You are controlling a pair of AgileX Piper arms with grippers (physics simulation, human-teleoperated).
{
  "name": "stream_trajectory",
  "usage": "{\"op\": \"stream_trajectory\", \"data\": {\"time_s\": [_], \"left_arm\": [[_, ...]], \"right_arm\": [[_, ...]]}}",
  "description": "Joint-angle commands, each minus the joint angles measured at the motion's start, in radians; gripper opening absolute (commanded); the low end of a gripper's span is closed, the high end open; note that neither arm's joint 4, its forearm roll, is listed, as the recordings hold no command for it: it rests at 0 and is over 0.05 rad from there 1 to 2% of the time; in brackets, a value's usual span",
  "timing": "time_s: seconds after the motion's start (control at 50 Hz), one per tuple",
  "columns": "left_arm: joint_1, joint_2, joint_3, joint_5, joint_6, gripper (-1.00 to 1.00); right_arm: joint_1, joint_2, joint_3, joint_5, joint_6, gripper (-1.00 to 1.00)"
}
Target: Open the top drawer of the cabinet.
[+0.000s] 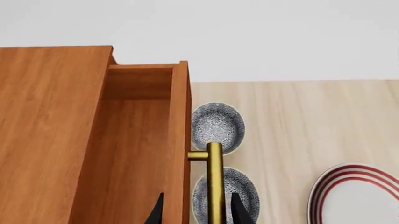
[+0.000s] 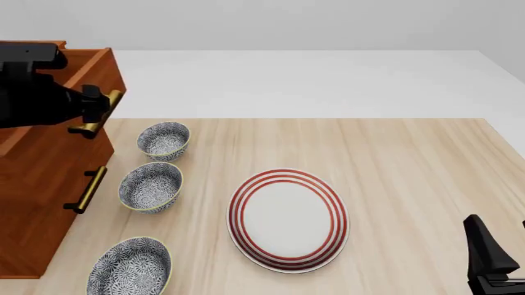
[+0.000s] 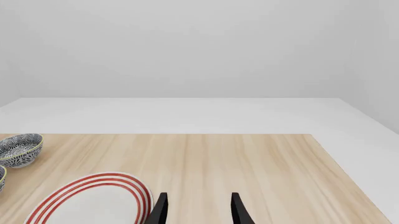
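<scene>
**Desk:** Where is the top drawer sitting at this moment?

**Operator:** I am seeing the top drawer (image 1: 140,154) standing pulled out from the cabinet (image 2: 37,203) at the far left of the table (image 2: 410,160); in the left wrist view its bare inside is showing beside the cabinet's flat top. My left gripper (image 1: 196,210) is reaching in at the drawer front, its two dark fingers (image 1: 240,212) straddling the brass bar handle (image 1: 214,182). Whether they are pinching the bar or merely bracketing it, I cannot tell.

**Desk:** And the other arm?

**Operator:** My right gripper (image 3: 196,210) is hanging low at the near right of the table, well apart from the cabinet, fingers spread with nothing between them.

**Desk:** What else is lying on the table?

**Operator:** Three blue-patterned bowls (image 2: 151,187) are running in a line just beside the cabinet front, below the handle. A white plate with red rings (image 2: 287,219) is lying near the table's middle. A lower drawer handle (image 2: 88,189) is showing under the open drawer.
</scene>
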Motion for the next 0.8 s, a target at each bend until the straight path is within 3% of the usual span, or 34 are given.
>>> {"op": "stream_trajectory", "data": {"time_s": [0.02,0.8], "left_arm": [[-0.04,0.117,0.055,-0.005,0.037,1.0],[-0.126,0.164,0.049,-0.028,0.013,1.0]], "right_arm": [[0.0,0.0,0.0,0.0,0.0,1.0],[0.0,0.0,0.0,0.0,0.0,1.0]]}}
